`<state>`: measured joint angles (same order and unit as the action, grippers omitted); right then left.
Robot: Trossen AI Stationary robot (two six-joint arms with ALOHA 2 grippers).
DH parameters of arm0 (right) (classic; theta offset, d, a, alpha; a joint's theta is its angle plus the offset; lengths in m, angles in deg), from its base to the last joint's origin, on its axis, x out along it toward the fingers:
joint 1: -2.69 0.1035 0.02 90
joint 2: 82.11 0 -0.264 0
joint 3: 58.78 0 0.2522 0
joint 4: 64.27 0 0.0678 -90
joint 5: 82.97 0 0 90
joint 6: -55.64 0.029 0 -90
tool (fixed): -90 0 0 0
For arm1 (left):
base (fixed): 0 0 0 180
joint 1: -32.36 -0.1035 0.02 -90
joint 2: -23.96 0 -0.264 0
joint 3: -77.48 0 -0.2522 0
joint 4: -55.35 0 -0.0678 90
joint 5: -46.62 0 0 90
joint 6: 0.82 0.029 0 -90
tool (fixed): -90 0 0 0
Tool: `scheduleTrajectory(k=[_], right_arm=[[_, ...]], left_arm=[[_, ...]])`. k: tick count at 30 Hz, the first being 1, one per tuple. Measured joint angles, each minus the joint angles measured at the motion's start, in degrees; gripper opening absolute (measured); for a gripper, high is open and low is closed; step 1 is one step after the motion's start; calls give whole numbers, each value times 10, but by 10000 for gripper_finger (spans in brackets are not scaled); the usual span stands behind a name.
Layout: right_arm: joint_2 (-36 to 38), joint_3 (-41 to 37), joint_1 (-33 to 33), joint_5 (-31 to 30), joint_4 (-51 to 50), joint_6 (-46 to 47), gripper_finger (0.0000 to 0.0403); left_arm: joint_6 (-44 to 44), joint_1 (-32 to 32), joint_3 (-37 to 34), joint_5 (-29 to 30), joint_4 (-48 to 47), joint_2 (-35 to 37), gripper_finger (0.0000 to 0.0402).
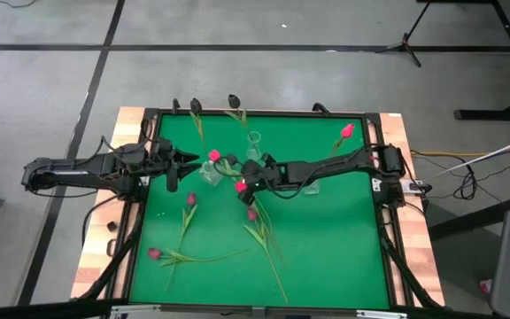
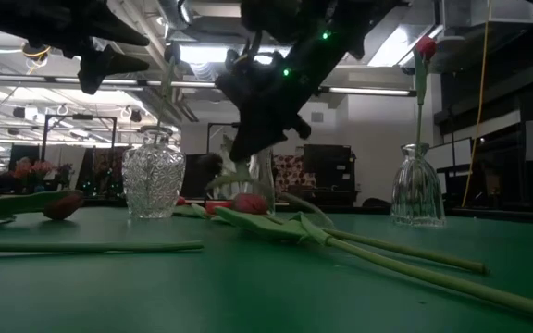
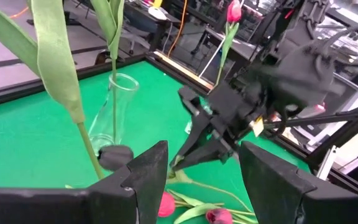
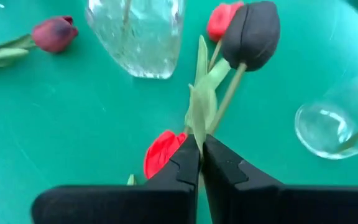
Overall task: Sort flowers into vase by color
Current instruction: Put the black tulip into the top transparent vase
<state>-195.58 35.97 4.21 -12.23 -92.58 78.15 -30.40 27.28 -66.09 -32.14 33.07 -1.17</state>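
My right gripper (image 4: 201, 163) is shut on a near-black tulip (image 4: 250, 28) at mid-table, between a cut-glass vase (image 4: 138, 34) and a plain glass vase (image 4: 334, 124). A bright red tulip head (image 4: 163, 152) lies on the mat just beneath the fingers. My left gripper (image 3: 204, 180) is open and touches nothing; it hovers left of the cut-glass vase (image 1: 211, 173), facing the right gripper. Dark tulips stand in the cut-glass vase and in the slim far vase (image 1: 253, 140). A pink-red tulip (image 1: 348, 131) stands in the right vase (image 2: 417, 190). Several tulips (image 1: 264, 235) lie flat on the mat. My right gripper pinches the near-black tulip's stem (image 4: 219, 115) a short way below the head, together with a pale leaf (image 4: 199, 106), between its two fingertips. The fingers slant down from the table's right. The head sticks out beyond the fingertips, raised off the mat; the gripper hides the rest of the stem.
Magenta tulips lie at the near left (image 1: 154, 253) and left of centre (image 1: 189, 199), with long stems crossing near the middle (image 2: 378, 254). A black frame (image 1: 140, 221) borders the green mat. Room stays free on the mat's right half (image 1: 335, 239).
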Motion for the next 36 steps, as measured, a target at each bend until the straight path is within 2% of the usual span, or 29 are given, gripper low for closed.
scheduleTrajectory(k=[16, 36], right_arm=[[89, 0, 0, -73, -5, -50, 17], [144, 0, 0, -73, 2, -94, 17]], left_arm=[[-3, 0, 0, 0, 5, 0, 194], [-3, 1, 0, 0, 7, 0, 194]])
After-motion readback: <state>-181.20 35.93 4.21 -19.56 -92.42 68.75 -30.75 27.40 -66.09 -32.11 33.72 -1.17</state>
